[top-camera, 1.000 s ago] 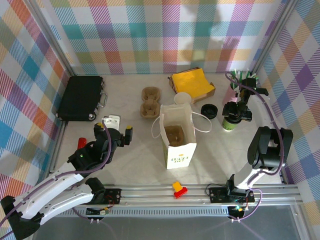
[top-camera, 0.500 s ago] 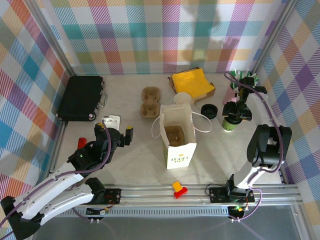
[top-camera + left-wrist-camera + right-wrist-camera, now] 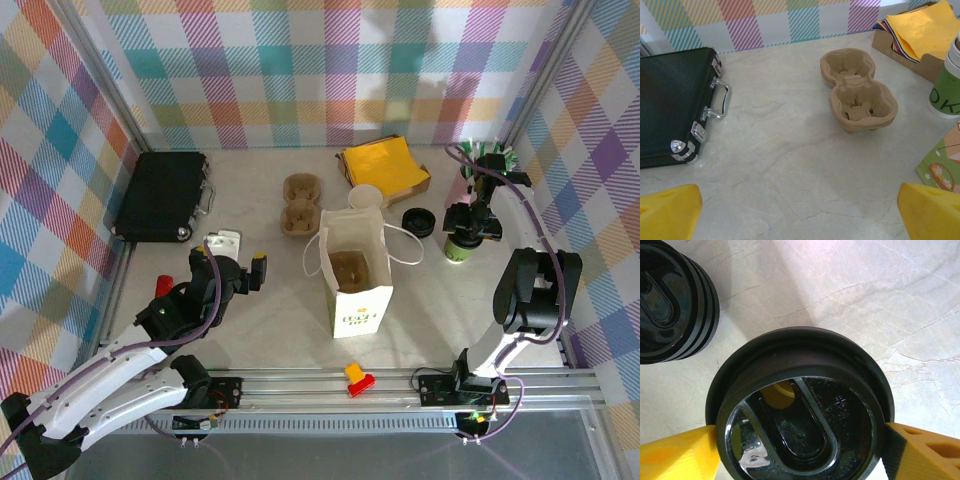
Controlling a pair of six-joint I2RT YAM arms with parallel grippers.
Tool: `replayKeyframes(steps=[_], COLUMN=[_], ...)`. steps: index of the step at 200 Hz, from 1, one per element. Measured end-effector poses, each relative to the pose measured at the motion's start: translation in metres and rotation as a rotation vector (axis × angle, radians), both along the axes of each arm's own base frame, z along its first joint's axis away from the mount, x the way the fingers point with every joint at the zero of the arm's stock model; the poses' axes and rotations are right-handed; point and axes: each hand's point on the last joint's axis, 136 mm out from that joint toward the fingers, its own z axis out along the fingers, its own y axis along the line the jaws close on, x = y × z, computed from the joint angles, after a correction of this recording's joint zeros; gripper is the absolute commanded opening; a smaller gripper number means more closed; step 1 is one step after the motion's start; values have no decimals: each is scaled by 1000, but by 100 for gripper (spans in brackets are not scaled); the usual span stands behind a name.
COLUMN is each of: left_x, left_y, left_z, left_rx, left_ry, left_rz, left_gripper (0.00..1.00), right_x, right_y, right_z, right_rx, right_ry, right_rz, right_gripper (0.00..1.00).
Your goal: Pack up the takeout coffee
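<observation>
The takeout coffee stands at the right of the table, its cream and green side showing below my right gripper. From the right wrist its round black lid sits between the two yellow fingers, which press on its rim from both sides, so the right gripper is shut on it. The white paper bag stands open at the middle, something brown inside. My left gripper hovers open left of the bag, its yellow fingertips wide apart over bare table.
A stack of black lids lies just left of the coffee. A brown cup carrier, a lidless cup, a box of yellow napkins and a black case stand further back.
</observation>
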Motion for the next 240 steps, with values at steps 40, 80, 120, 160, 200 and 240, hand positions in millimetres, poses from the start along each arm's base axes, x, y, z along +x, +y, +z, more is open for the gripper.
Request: replayKeyframes(steps=[40, 80, 120, 160, 200, 240], left_x=[-1, -2, -5, -7, -10, -12], left_y=[0, 1, 4, 4, 2, -5], left_z=[1, 2, 2, 0, 5, 19], left_rx=[-16, -19, -19, -22, -53, -112], left_ry=[0, -3, 1, 9, 21, 29], left_rz=[-1, -1, 0, -7, -15, -42], left_gripper=[100, 100, 99, 99, 99, 97], right_x=[0, 0, 0, -3, -16, -26], right_y=[1, 3, 5, 14, 33, 56], right_z=[0, -1, -1, 0, 10, 64], right_rx=[0, -3, -5, -2, 1, -7], right_ry=[0, 1, 2, 19, 63, -20], right_rz=[-8, -9, -6, 15, 64, 121], right_gripper=[81, 76, 74, 72, 72, 72])
